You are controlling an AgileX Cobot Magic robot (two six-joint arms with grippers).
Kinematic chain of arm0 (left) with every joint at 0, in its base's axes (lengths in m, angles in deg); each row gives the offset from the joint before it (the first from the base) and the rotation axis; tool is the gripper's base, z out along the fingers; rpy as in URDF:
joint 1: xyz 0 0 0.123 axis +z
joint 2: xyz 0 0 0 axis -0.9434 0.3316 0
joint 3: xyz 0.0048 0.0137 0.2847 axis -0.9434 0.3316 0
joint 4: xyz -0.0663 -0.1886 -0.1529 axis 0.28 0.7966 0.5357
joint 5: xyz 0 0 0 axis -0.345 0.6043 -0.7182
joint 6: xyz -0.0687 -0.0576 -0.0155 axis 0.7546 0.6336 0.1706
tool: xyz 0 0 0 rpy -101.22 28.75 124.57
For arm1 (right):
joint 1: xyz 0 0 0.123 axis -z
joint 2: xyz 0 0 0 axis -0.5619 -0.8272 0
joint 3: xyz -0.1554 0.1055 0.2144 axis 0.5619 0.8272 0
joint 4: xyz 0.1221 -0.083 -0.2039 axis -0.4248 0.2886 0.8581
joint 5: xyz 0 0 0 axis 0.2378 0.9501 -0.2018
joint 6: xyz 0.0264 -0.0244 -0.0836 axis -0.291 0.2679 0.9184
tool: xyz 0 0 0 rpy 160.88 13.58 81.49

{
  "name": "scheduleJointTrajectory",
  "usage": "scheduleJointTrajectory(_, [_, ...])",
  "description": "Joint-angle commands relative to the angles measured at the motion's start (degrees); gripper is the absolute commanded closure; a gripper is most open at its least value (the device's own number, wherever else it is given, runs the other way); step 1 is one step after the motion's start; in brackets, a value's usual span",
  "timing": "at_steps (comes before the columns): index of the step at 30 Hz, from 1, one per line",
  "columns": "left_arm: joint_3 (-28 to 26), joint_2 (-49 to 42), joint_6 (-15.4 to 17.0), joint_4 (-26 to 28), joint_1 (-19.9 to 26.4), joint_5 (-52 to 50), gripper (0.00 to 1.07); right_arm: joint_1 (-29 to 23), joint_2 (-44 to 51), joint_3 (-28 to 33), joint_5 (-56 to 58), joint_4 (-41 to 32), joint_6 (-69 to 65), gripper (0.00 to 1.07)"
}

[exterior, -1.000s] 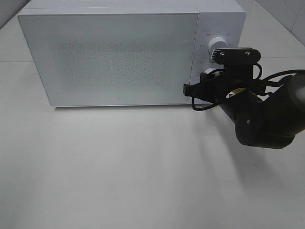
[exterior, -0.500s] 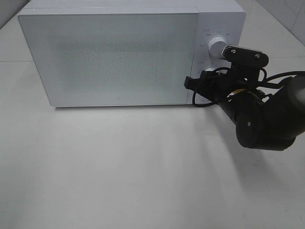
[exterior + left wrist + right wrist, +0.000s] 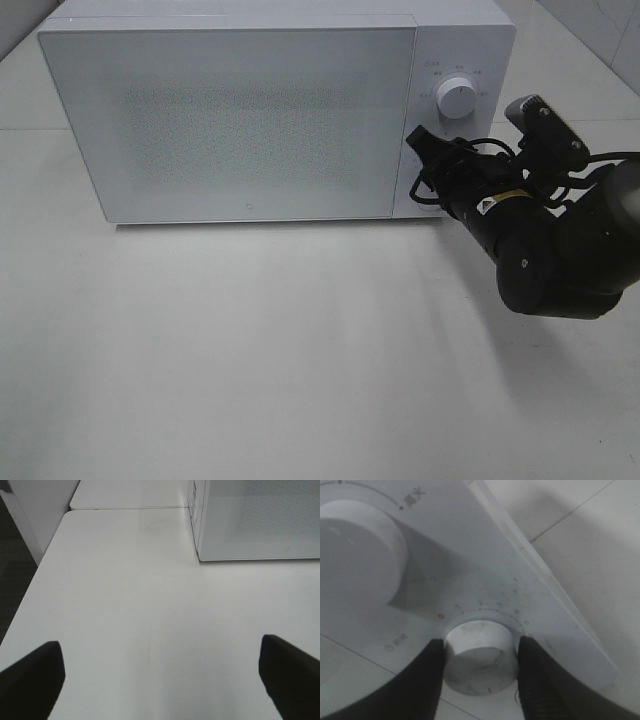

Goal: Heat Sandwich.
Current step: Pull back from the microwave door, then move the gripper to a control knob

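- A boxy white microwave oven [image 3: 250, 110] stood at the back of the pale white counter [image 3: 250, 340]. Its door was shut, and nothing could be read through the speckled grey window.
- The sandwich could not be made out in any view. Whether it lay inside the oven, cannot tell.
- The control panel on the oven's right side carried a large round white upper dial [image 3: 456, 97], uncovered. Below it sat a small round white lower dial [image 3: 480, 652].
- The black right fingers [image 3: 434, 672] were pressed onto the lower dial, one on each flank, touching it. The wrist view showed the dial's scuffed face between them, with tick marks and a red dot around it.
- In the high view the right fingers [image 3: 425, 168] met the panel just under the upper dial. The dark arm and its cable reached in from the right.
- The black left fingers [image 3: 35, 675] were spread wide, gripping nothing, above bare counter [image 3: 150, 605].
- The white microwave oven [image 3: 260, 525] lay ahead of the left fingers, well apart from them.
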Motion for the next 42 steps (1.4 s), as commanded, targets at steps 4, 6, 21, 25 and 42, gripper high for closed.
scheduleJointTrajectory(4, [0.17, -1.49, 0.00, 0.29, 0.00, -0.46, 0.07, 0.06, 1.20, -0.34, -11.92, -0.23, -11.46, 0.99])
scheduleJointTrajectory(6, [0.17, -1.49, 0.00, 0.29, 0.00, -0.46, 0.07, 0.06, 1.20, -0.34, -12.49, -0.29, -13.98, 0.99])
scheduleJointTrajectory(21, [0.17, -1.49, 0.00, 0.29, 0.00, -0.46, 0.07, 0.06, 1.20, -0.34, -12.83, -5.56, -36.61, 1.00])
scheduleJointTrajectory(25, [0.17, -1.49, 0.00, 0.29, 0.00, -0.46, 0.07, 0.06, 1.20, -0.34, -12.55, -7.85, -44.75, 1.00])
scheduleJointTrajectory(42, [0.17, -1.49, 0.00, 0.29, 0.00, -0.46, 0.07, 0.06, 1.20, -1.03, -12.55, -12.61, -58.38, 0.98])
